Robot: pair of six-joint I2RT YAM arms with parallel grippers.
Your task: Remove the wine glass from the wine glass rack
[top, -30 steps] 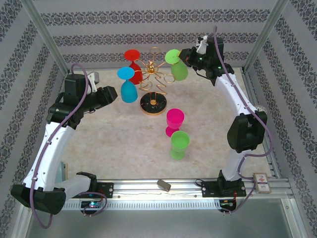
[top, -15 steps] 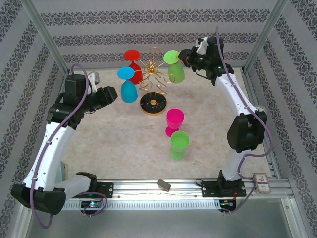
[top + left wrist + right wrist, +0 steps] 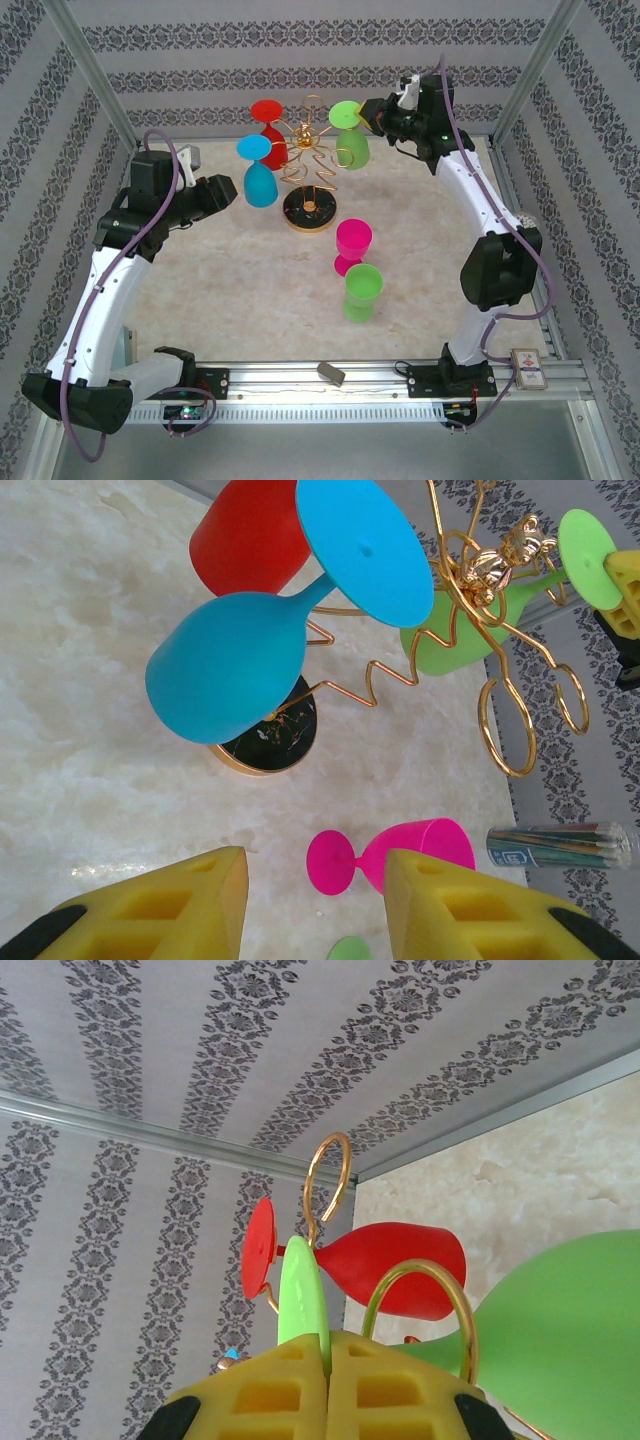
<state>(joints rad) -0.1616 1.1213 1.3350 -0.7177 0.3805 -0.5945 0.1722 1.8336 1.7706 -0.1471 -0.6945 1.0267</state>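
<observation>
The gold wire wine glass rack [image 3: 310, 160] stands at the back middle on its round black base [image 3: 308, 212]. Three glasses hang on it upside down: a red one [image 3: 268, 118], a blue one [image 3: 258, 178] and a light green wine glass [image 3: 352, 140]. My right gripper [image 3: 370, 115] is shut on the green glass's flat foot [image 3: 300, 1290], its bowl [image 3: 570, 1330] low at the right beside a gold loop [image 3: 415, 1305]. My left gripper [image 3: 315, 900] is open, just left of the blue glass [image 3: 225, 665], with nothing between its pads.
A pink glass [image 3: 352, 245] and a second green glass [image 3: 362, 290] stand upright on the marble table in front of the rack. A clear tube of pens [image 3: 560, 845] lies by the wall. A small card box [image 3: 527, 365] sits on the front rail at right.
My right gripper has shifted slightly left with the green glass's foot in it, and the bowl swung a little toward the rack stem. The left arm has stayed still.
</observation>
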